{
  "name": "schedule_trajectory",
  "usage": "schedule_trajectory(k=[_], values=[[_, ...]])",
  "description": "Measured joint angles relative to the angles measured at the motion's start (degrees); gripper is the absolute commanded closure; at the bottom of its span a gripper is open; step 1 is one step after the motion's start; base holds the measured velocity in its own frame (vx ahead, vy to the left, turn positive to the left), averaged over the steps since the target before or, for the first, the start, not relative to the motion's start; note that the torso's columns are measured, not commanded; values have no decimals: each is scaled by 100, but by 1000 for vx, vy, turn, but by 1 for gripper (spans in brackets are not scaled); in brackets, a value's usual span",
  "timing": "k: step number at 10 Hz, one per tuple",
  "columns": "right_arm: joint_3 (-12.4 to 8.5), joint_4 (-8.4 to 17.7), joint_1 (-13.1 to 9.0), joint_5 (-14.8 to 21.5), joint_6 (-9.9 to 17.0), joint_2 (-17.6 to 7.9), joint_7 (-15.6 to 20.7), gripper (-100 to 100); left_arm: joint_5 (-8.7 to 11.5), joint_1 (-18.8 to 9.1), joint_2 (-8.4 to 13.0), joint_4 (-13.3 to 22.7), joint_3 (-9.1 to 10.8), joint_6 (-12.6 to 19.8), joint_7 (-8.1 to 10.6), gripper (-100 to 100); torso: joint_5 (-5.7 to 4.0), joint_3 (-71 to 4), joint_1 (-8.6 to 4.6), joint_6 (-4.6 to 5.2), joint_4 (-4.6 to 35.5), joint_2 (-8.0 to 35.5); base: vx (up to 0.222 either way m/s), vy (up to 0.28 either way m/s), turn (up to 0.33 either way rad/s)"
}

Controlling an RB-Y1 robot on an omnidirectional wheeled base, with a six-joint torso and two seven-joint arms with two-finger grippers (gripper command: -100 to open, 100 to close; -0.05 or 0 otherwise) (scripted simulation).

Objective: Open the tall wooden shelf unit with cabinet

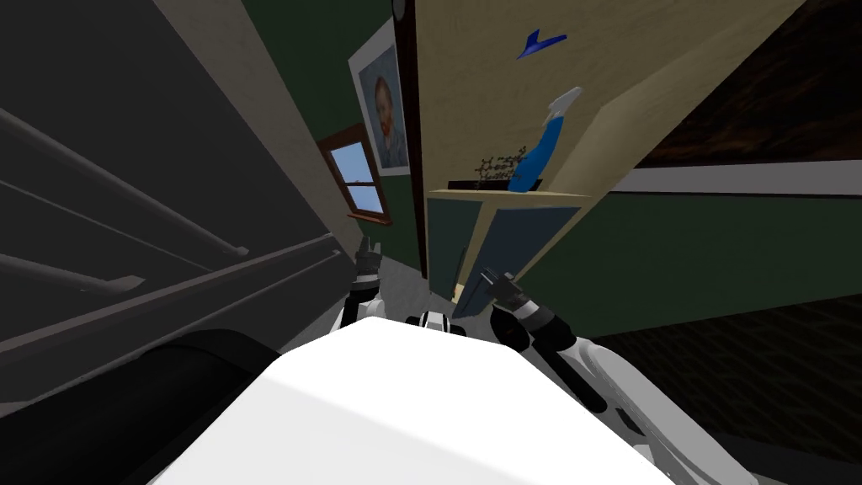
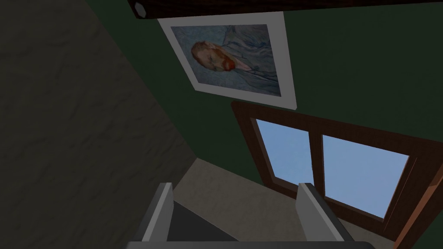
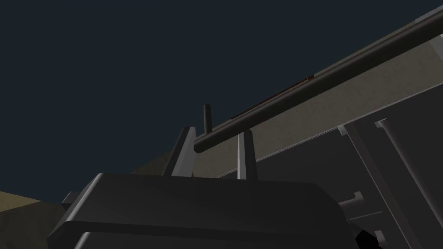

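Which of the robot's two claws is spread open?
The left gripper: its fingers stand wide apart. On the right gripper they sit close together, by the shelf unit's blue-grey door.

Cabinet door (image 1: 522, 240) blocks the right claw (image 1: 497, 278); nothing crowds the left.
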Motion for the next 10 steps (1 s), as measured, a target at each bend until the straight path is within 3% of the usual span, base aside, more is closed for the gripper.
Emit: schedule_trajectory(k=[4, 6, 10], values=[[295, -217, 40, 24, -370, -11, 125, 100, 0, 0, 0, 0, 0, 0, 0, 0, -3, 4, -6, -4, -1, 5, -59, -166, 81], [343, -256, 66, 4, -497, -5, 183, 100, 0, 0, 0, 0, -1, 0, 0, 0, 7, -1, 27, -17, -4, -1, -60, -162, 173], [682, -454, -23, 47, -826, -115, 263, 100, 0, 1, -1, 0, -1, 0, 0, 0, -10, 65, -4, 20, 6, 84, -37, -198, 117]])
